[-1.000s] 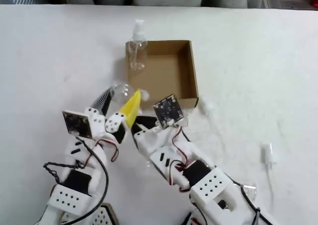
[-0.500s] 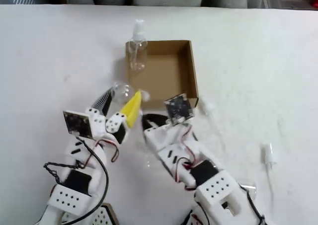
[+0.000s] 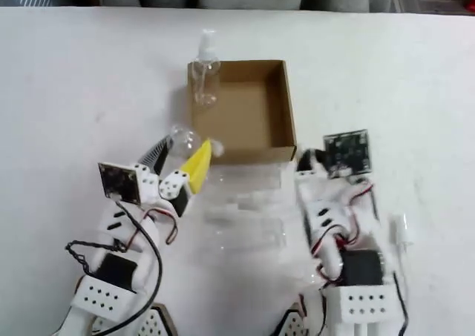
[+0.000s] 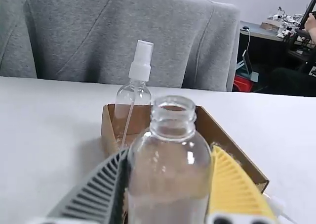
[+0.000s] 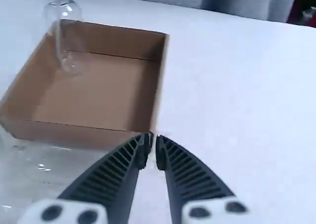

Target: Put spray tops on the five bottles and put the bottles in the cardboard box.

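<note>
Clear bottle, prob. plastic, open neck, upright in left hand.

Capped btl in box; open btl before box.

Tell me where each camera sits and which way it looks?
High view: above the table, looking down on the brown cardboard box; both arms show.
Left wrist view: on the left arm, facing the box; left gripper clamps a clear topless bottle.
Right wrist view: on the right arm, facing the box; shut right gripper shows.
All share the box and its clear white-topped spray bottle.
</note>
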`<state>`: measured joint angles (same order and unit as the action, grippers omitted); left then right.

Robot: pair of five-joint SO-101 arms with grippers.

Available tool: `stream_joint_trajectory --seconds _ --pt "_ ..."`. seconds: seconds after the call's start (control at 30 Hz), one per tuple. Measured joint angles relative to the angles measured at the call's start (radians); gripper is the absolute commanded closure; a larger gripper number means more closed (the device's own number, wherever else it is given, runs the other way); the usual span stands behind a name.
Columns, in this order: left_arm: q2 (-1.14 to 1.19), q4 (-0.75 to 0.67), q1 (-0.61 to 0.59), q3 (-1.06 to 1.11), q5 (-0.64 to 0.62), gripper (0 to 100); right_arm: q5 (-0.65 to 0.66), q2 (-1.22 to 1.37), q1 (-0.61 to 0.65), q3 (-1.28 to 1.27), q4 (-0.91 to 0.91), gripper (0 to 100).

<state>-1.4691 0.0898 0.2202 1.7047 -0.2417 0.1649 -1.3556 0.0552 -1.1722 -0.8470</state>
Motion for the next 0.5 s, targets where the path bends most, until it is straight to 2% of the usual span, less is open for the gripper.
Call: stream_joint_trajectory --seconds 0.3,0.5 --pt "0.000 0.069 0.000 0.000 0.003 98 0.193 0.442 -0.305 0.316 -0.176 98.1" --pt "0.000 0.144 0.000 0.000 0.133 98 0.462 0.692 -0.486 0.466 -0.310 98.1"
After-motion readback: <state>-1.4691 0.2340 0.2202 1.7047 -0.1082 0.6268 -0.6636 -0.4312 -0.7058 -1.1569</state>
